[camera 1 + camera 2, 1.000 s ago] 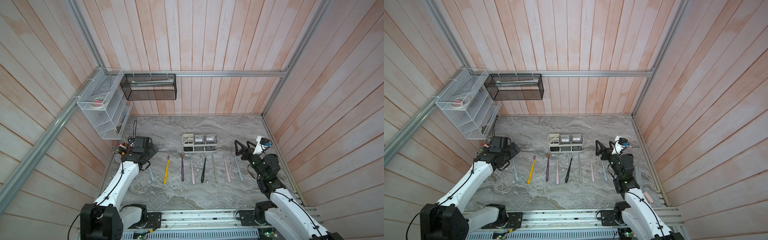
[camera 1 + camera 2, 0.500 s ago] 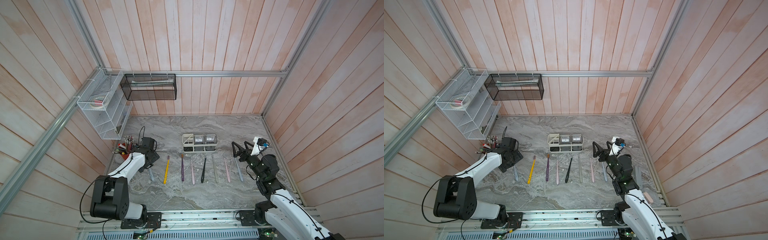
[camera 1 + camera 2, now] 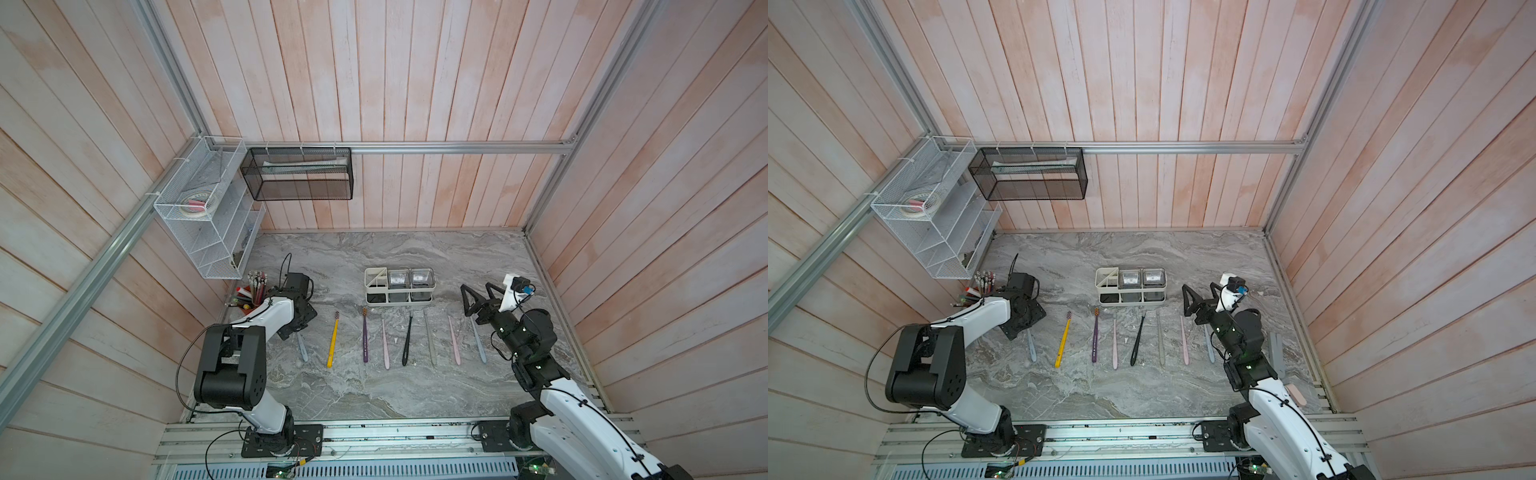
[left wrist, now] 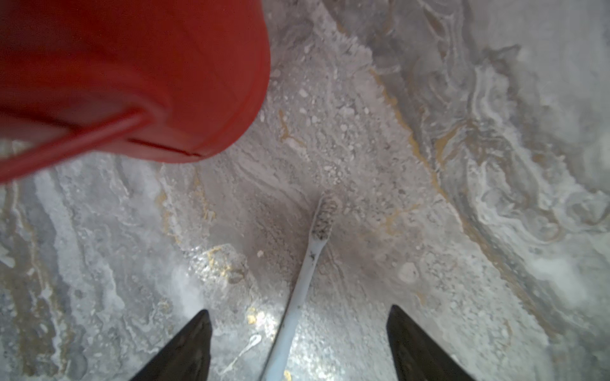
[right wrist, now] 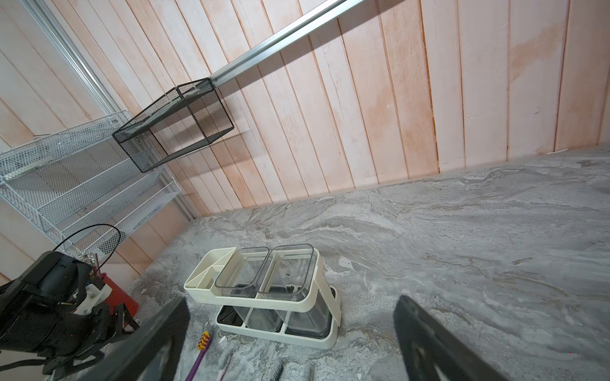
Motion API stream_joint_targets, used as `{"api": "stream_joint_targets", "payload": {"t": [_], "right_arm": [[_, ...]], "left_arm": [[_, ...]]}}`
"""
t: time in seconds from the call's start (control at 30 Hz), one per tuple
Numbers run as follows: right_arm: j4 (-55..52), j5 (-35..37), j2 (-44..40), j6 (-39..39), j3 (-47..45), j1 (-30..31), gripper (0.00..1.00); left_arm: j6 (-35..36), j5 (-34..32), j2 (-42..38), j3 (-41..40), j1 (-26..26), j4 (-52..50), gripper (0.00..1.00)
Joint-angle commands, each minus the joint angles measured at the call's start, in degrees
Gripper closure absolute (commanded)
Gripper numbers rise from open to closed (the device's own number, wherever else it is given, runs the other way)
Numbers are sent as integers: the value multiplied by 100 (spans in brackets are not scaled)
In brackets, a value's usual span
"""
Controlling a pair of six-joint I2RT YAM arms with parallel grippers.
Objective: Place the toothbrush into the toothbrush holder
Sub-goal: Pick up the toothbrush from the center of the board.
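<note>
Toothbrush [image 4: 305, 273] in play looks like the pale blue-grey one. It lies flat on the marble-look tabletop [image 4: 462, 165], dead centre between the jaws of the left gripper [image 4: 298, 310], with its head pointing away from the tool. The jaws stand wide apart either side of the neck and touch nothing, as far as I can see. A red cup [image 4: 132, 72] sits just ahead and off to one side, pretty close.

Handling-wise, my guess is light, stiff, thin plastic, smooth and a bit slippery. Lying flat, it gives little height to pinch. I'd grab across the thicker handle back toward the wrist rather than the skinny neck, so it doesn't swivel. The bristles look short and greyish, though the view's soft.

The toothbrush holder [image 5: 206, 273] is a cream open-frame caddy with a divided slot section and two clear square cups. It stands ahead of the right gripper [image 5: 290, 301], which hangs wide open and empty.
</note>
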Motion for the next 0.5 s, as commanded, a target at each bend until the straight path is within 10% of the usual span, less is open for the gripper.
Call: {"api": "stream_joint_targets", "payload": {"t": [0.0,0.47], "right_arm": [[-17,-64,29,-77,189,56,2],[-96,41,41,-137,235,167,2]], "left_arm": [[125,65,144,174,124,166,22],[73,-31,19,-140,-58,-242,32]]}}
